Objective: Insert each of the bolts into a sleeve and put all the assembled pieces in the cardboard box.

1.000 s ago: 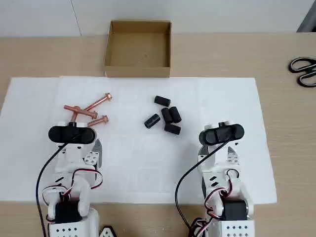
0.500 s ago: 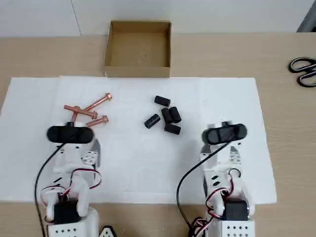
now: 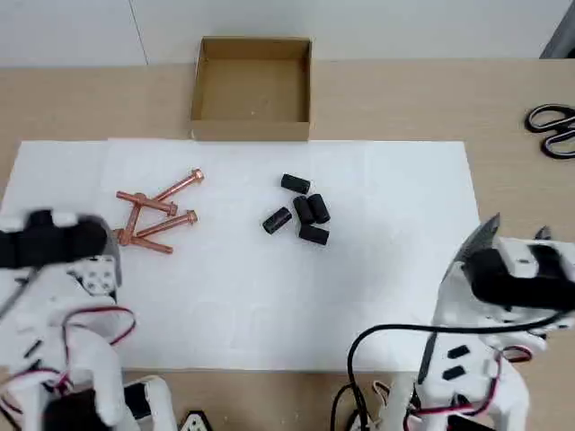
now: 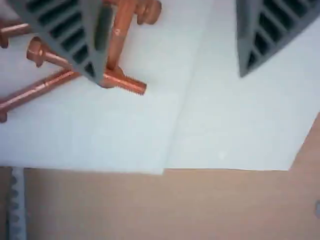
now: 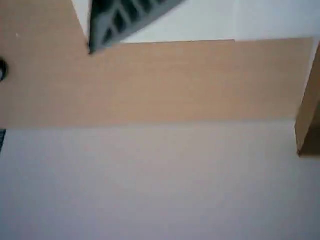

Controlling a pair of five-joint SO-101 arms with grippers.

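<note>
Left gripper (image 4: 170, 77) now wide over bolts (image 4: 122, 84)

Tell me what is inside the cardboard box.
Inside the cardboard box I see just its bare brown floor. The bolts and sleeves lie outside on the white sheet. Its near wall may hide a thin strip of floor.

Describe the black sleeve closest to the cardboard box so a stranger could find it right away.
On the white sheet, find the cluster of black sleeves near its centre, right of the copper bolts. Your sleeve lies at the cluster's far edge, nearest the cardboard box, alone beyond the pair lying side by side.
</note>
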